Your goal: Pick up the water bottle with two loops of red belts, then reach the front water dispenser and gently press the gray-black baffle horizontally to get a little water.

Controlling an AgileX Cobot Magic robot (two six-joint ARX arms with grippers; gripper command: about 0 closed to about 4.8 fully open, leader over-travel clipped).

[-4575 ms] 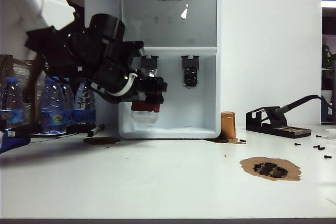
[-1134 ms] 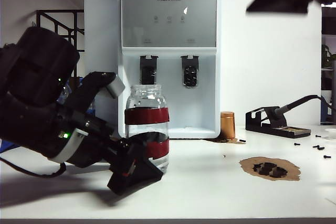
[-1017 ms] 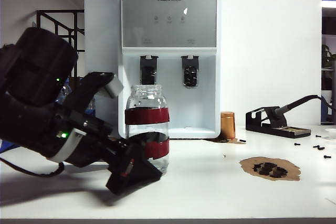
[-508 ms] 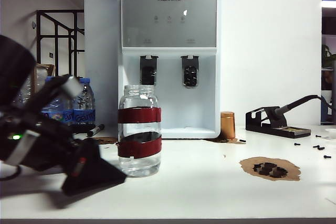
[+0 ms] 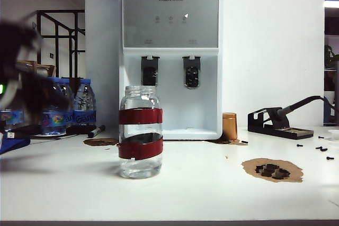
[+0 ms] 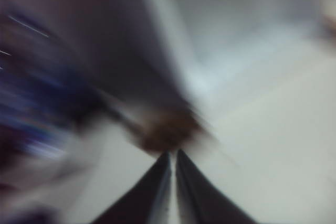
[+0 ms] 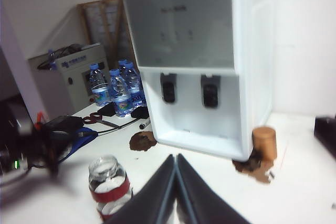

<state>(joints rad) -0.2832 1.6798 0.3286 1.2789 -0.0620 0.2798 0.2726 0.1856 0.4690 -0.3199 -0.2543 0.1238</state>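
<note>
The water bottle (image 5: 140,130), a clear jar with two red bands, stands alone on the white table in front of the water dispenser (image 5: 169,56); the right wrist view also shows the bottle (image 7: 108,184). The gray-black baffle (image 5: 150,71) is the left one of two paddles, also seen in the right wrist view (image 7: 168,87). My left gripper (image 6: 173,153) is shut and empty in a heavily blurred view; its arm (image 5: 18,78) is a dark smear at the exterior view's far left, away from the bottle. My right gripper (image 7: 176,157) is shut, empty, high above the table.
Blue-capped plastic bottles (image 5: 79,107) and a marker (image 5: 96,130) sit left of the dispenser. A copper cup (image 5: 229,126), a soldering stand (image 5: 278,123) and a brown patch with black pieces (image 5: 273,169) lie to its right, with loose screws (image 5: 323,149).
My left gripper, open around the bottle a second ago, has pulled away to the left and shut. The bottle stays standing on the table. The right arm's dark shape has left the exterior view's top.
</note>
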